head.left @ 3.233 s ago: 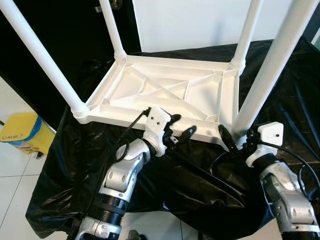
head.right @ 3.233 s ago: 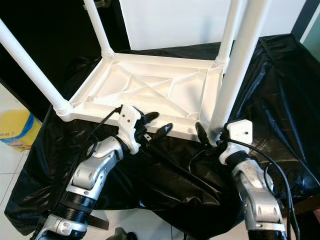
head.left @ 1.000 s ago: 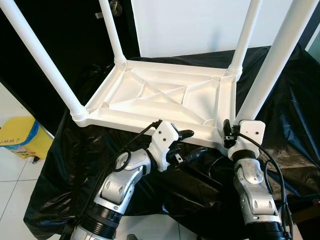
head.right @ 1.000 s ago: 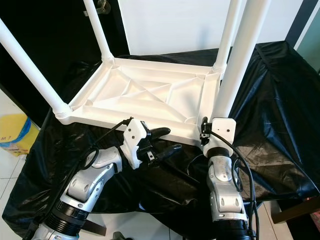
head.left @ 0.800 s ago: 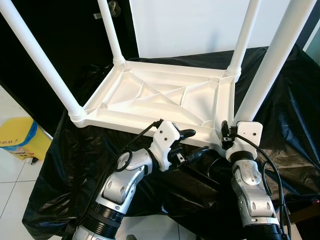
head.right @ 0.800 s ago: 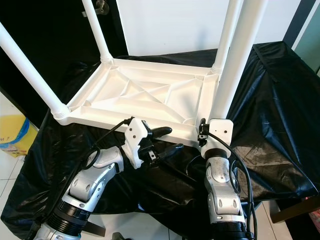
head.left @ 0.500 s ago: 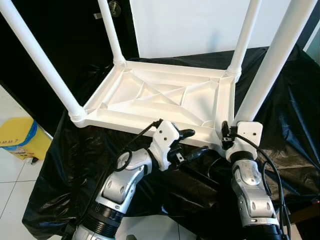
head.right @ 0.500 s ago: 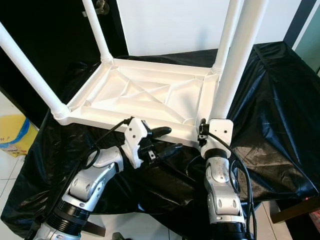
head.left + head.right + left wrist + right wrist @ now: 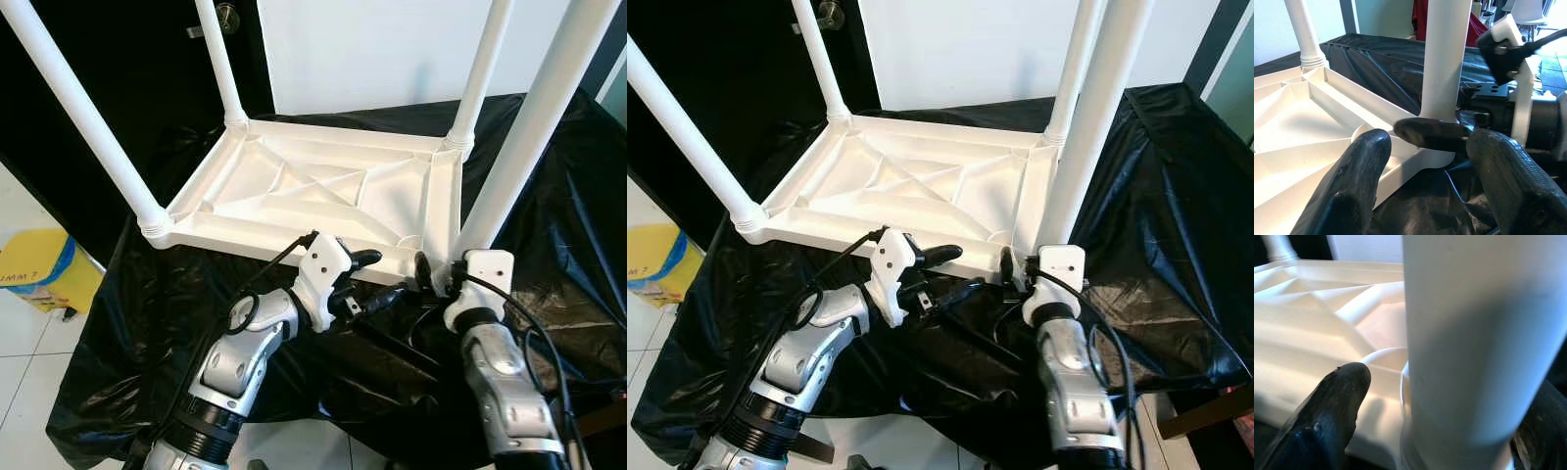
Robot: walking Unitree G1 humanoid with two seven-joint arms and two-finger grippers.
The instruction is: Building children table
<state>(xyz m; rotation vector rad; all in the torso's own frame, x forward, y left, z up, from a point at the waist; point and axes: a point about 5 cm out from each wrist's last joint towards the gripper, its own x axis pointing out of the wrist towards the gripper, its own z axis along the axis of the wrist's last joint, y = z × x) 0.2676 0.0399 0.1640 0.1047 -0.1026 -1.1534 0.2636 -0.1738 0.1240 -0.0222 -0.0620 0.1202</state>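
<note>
The white plastic children's table (image 9: 323,191) lies upside down on a surface draped in black plastic sheeting (image 9: 549,196), ribbed underside up. All four legs stand in their corner sockets: far left leg (image 9: 220,59), far right leg (image 9: 480,69), near left leg (image 9: 83,113) and near right leg (image 9: 534,127).

Judged step: final leg fitting at the near right corner, seating or tightening that leg in its socket. The next move likely calls for a firm grip on the base of the leg, with the tabletop held steady so it does not slide on the sheeting.

The right gripper (image 9: 1017,271) is at the foot of the near right leg. Its fingers (image 9: 1327,416) are spread, one on each side of the leg, straddling it; whether they press on it cannot be told.

The left gripper (image 9: 377,279) sits at the near edge of the tabletop, just beside the same corner. Its fingers (image 9: 1359,181) are parted and hold nothing, the upper one over the rim.
</note>
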